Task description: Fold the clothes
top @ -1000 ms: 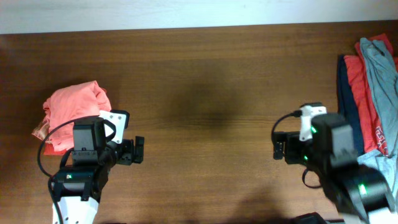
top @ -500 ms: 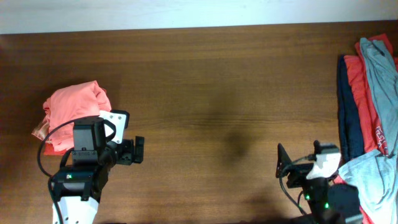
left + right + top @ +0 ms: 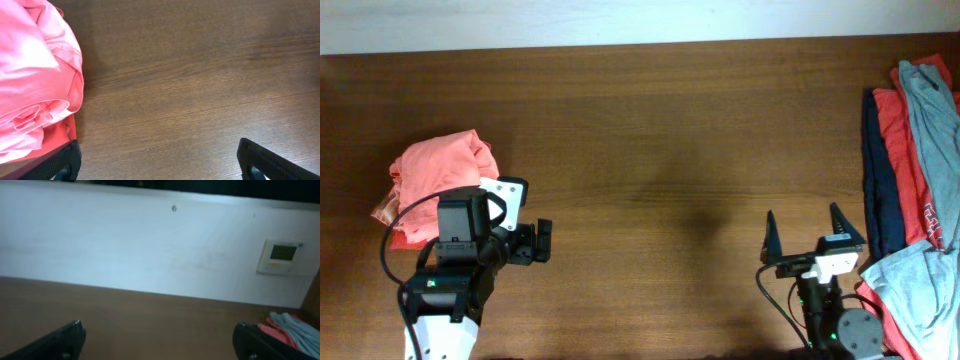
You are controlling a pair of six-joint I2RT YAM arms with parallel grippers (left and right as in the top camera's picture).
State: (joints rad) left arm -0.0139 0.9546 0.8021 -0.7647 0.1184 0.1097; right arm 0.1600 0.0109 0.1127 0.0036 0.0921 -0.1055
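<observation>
Nearest us, along the near edge of the table, the left gripper sits toward the left end and the right gripper toward the right end. Each has its jaws spread wide and holds nothing. Just beyond the left one, the salmon-pink shirt lies bunched at the table's left end. We judge it light, limp and a little slick, so we would pinch a hem or shoulder seam rather than the smooth bulk. At the table's right end the other clothes lie overlapped, navy, red and grey-blue; whether they overhang that end we cannot tell. The table's middle is bare through to its far edge below the wall, giving room to spread a shirt flat.
</observation>
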